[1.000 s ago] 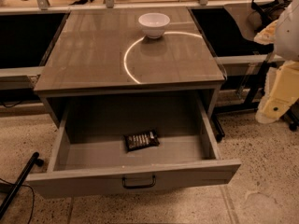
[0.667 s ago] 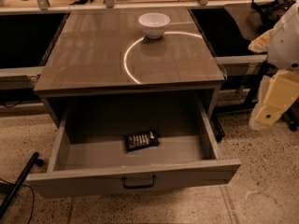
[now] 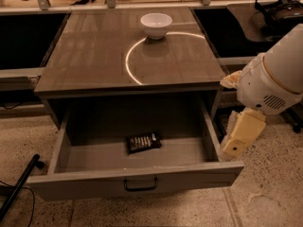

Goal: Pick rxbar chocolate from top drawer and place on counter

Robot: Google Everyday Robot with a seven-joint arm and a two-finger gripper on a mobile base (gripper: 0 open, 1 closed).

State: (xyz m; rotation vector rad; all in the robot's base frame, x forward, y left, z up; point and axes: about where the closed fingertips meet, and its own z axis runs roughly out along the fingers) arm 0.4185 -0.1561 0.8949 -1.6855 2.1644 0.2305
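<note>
The rxbar chocolate (image 3: pixel 143 142) is a dark wrapper with pale lettering, lying flat on the floor of the open top drawer (image 3: pixel 137 183), near its middle. The drawer is pulled fully out, and its black handle (image 3: pixel 141 184) sits at the centre of the grey front. The counter (image 3: pixel 94 56) above it is brown-grey and glossy, with a bright curved arc line. My gripper (image 3: pixel 235 148) hangs on the white arm (image 3: pixel 274 74) at the right. It is just outside the drawer's right wall, near the front corner, and holds nothing that I can see.
A white bowl (image 3: pixel 156 25) stands on the counter at the back centre. A black pole (image 3: pixel 19 186) lies on the speckled floor at the lower left. Dark shelving flanks the cabinet, and a headset (image 3: pixel 279 6) rests at the upper right.
The arm and gripper have moved left and down from the right edge of the view toward the drawer's right front corner. The bar, drawer and bowl have not moved.
</note>
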